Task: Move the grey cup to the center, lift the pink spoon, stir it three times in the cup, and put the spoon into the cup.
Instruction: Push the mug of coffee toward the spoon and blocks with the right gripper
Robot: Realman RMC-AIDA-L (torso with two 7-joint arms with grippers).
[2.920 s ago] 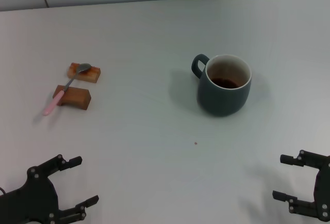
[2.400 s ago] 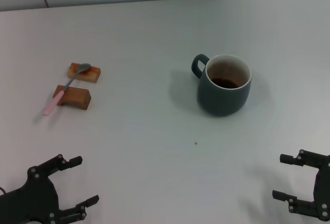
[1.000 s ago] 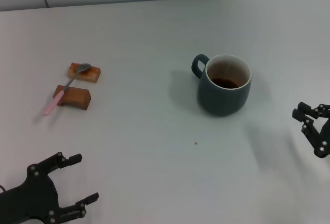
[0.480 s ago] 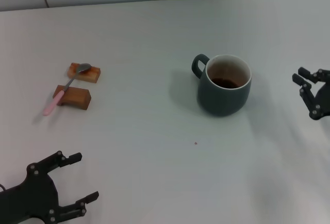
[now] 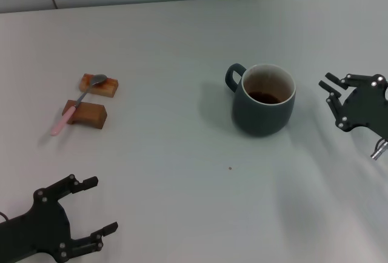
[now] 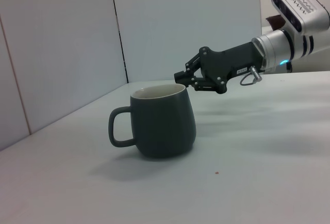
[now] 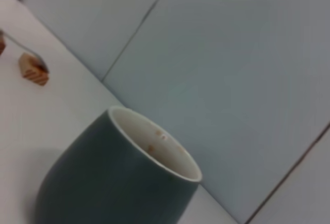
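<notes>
Head view shows my right end effector (image 5: 333,100) beside the cup (image 5: 263,100), on the side away from its handle, near it but not touching. Its fingers are nearly closed and hold nothing. My job now is the first one: move the cup to the center. I think my next move is to push the cup to the left with my fingers still nearly closed, keeping it level so the brown drink does not spill.

My left end effector (image 5: 88,211) waits low and near my body, fingers apart and empty. The spoon (image 5: 77,103) lies well ahead of it, resting across two wooden blocks (image 5: 91,99), untouched.

Some things are hard to see. My right arm is cut off at the edge of the head view. My right wrist view shows the cup (image 7: 111,175) close up, but not my own fingers. The drink sits deep in the cup, so I cannot tell how full it is.
</notes>
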